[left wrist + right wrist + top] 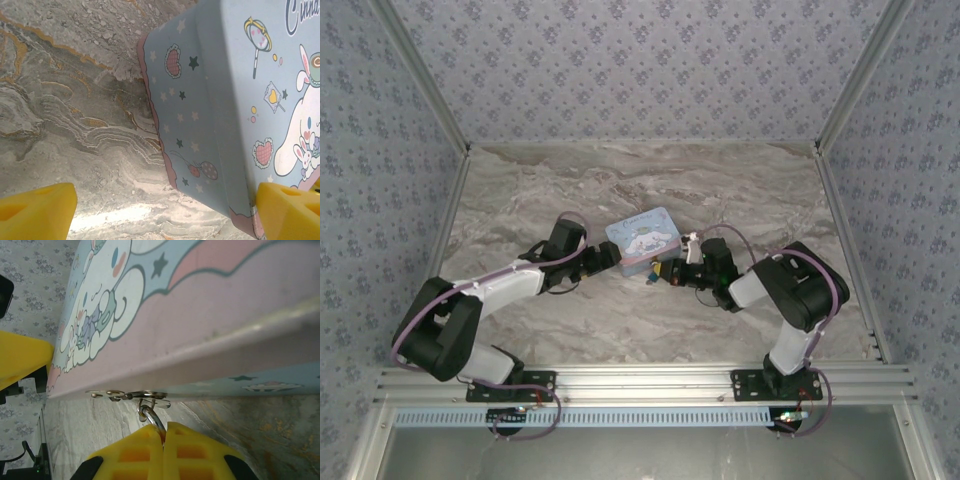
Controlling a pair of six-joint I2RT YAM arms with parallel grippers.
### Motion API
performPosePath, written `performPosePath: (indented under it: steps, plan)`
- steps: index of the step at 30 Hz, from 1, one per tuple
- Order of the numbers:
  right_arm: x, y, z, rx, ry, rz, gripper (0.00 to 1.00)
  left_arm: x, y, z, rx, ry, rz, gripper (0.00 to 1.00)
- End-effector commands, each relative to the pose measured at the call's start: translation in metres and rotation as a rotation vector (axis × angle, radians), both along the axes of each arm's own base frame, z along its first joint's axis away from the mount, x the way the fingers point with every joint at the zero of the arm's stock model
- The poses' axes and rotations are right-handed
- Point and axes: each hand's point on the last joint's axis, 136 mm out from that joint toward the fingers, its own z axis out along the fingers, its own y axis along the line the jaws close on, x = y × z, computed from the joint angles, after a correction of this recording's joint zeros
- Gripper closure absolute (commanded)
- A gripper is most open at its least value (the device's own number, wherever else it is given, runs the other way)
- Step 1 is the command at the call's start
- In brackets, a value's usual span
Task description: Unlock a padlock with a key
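The padlock's silvery shackle (pixel 150 415) hangs through the metal hasp (pixel 145 396) on the front of the light-blue cartoon tin (pixel 200 330). My right gripper (pixel 164 429) is shut on it, and the padlock body is hidden behind the yellow fingers. In the top view the padlock (pixel 651 272) is a small teal speck at the tin's (pixel 642 237) near edge, at the tip of the right gripper (pixel 670 272). My left gripper (pixel 165 205) is open, its fingers wide apart around the tin's (pixel 225 100) left corner; the right-hand finger (pixel 287 210) lies against the tin. The key is out of view.
The tin sits mid-table on the marble-patterned top (pixel 620 190). Patterned walls with metal frame posts (pixel 450 200) close in the sides and back. A metal rail (pixel 640 380) runs along the near edge by the arm bases.
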Motion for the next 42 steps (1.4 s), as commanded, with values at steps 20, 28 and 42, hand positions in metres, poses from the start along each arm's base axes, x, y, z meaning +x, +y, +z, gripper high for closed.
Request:
performPosePath:
  steps: [20,28,42]
  plan:
    - [0.016,-0.015,0.031,0.051,-0.051,-0.100,0.98,-0.015,0.009,-0.015,0.062,0.053,-0.009,0.08]
    - [0.012,-0.026,0.030,0.008,-0.048,-0.111,0.98,-0.013,0.011,-0.015,0.073,0.052,0.006,0.08]
    - [-0.024,-0.057,0.044,-0.193,-0.054,-0.070,0.98,0.004,0.019,-0.013,0.096,0.045,0.024,0.07]
